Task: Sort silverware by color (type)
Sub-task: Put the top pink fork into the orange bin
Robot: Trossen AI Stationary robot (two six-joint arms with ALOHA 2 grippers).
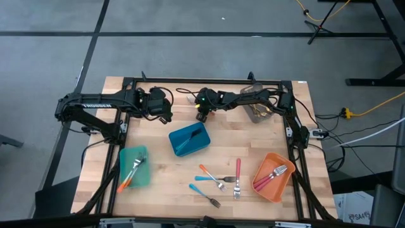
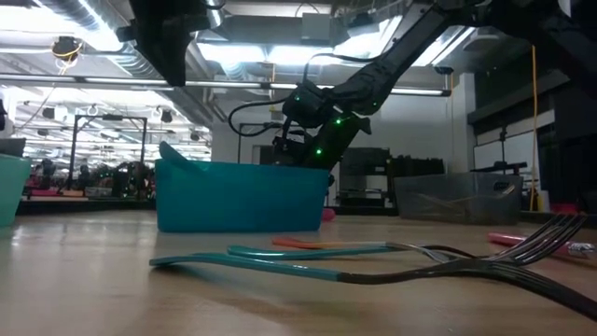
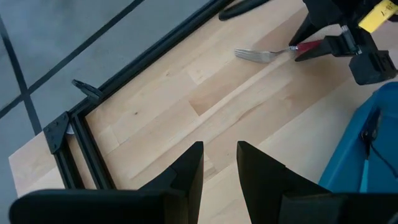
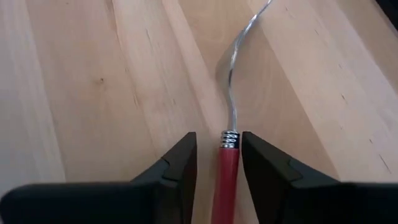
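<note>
This looked like a robotics lab or industrial workshop. A butcher-block wooden table (image 1: 171,171) sat inside a black metal frame (image 1: 209,81) on a grey concrete floor (image 1: 190,38), with yellow cables (image 1: 373,104) trailing nearby. Beyond the table, the low view showed ceiling strip lights (image 2: 56,19), exposed ducts and more equipment racks (image 2: 93,149).

Bare wooden desk (image 1: 158,190) lies open between the teal rectangular bin (image 1: 134,166) and the loose coloured-handled forks (image 1: 218,182). The blue rectangular bin (image 1: 189,139) blocks the middle (just beside the right claw (image 1: 201,116)); the orange rectangular bin (image 1: 274,176) occupies the right corner.
</note>
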